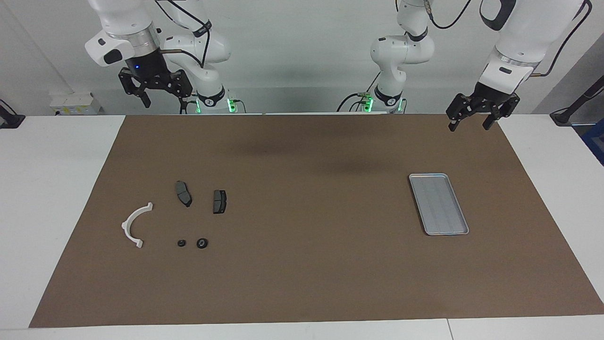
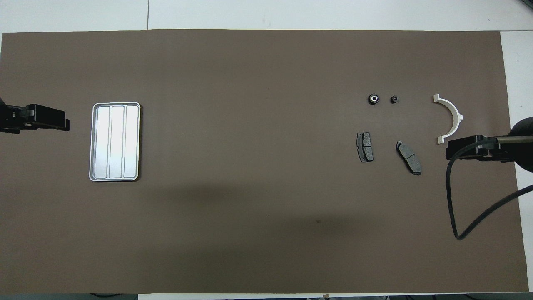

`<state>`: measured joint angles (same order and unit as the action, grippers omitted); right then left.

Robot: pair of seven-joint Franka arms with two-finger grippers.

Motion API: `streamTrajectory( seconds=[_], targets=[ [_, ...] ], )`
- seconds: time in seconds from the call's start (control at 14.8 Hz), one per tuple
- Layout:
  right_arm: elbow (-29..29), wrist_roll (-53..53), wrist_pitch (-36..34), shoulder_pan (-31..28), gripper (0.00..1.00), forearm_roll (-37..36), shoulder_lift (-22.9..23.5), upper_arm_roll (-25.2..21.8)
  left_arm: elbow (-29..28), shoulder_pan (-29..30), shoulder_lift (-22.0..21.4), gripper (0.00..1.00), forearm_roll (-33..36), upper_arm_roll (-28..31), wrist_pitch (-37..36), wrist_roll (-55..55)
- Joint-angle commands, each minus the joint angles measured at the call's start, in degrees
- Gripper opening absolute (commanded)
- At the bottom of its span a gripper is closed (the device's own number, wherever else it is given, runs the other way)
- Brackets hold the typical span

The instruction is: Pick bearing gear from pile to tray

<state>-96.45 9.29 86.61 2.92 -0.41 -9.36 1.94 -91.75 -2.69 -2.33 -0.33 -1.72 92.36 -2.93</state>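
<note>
Right gripper [image 1: 163,101]: fingers spread wide, nothing between them, hanging high over the brown mat [image 1: 302,264] at the right arm's end.

Well below that claw, the pile: white half-ring bracket [image 1: 134,225], two dark brake pads [image 1: 183,193] [image 1: 219,201], then, farthest from the claw, two tiny black round pieces lying side by side but apart. Probably the bearing gear: the larger round piece [image 1: 202,243], bright at its centre in the overhead view; smaller round piece [image 1: 181,243] just beside it, toward the bracket.

Likely hard, stiff, light for its size, smooth-sided, so apt to slip or roll out of a careless pinch. Best taken from straight above, fingertips across the outer rim at opposite points, lined up so as to miss the smaller piece.

Toward the left arm's end, the tray [image 1: 439,204]: flat on the mat, nothing in it, well apart from the pile, nearly beneath the waiting left claw.

Left gripper [image 1: 469,126]: likewise wide open, holding nothing, over the mat at the left arm's end.
</note>
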Motion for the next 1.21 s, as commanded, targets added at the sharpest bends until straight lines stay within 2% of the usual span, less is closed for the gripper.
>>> streamTrajectory(
  seconds=[0.0,0.88,0.94,1.15],
  targets=[
    [-0.67,-0.94,0.67,-0.29,1.00,1.64,-0.75,0.26,-1.06,-0.47,-0.83,1.00,0.51,0.40,0.01,0.38],
    [-1.54,-0.41,1.46,-0.28,1.00,1.56,-0.84,0.53,-1.06,-0.47,-0.83,1.00,0.51,0.40,0.01,0.38],
    [-2.33,-0.58,2.24,-0.28,1.00,1.56,-0.66,0.53,-1.06,-0.47,-0.83,1.00,0.51,0.40,0.01,0.29],
    [-8.38,-0.50,12.32,-0.20,1.00,1.47,1.70,0.53,-1.06,-0.47,-0.83,1.00,0.51,0.40,0.01,0.29]
  ],
)
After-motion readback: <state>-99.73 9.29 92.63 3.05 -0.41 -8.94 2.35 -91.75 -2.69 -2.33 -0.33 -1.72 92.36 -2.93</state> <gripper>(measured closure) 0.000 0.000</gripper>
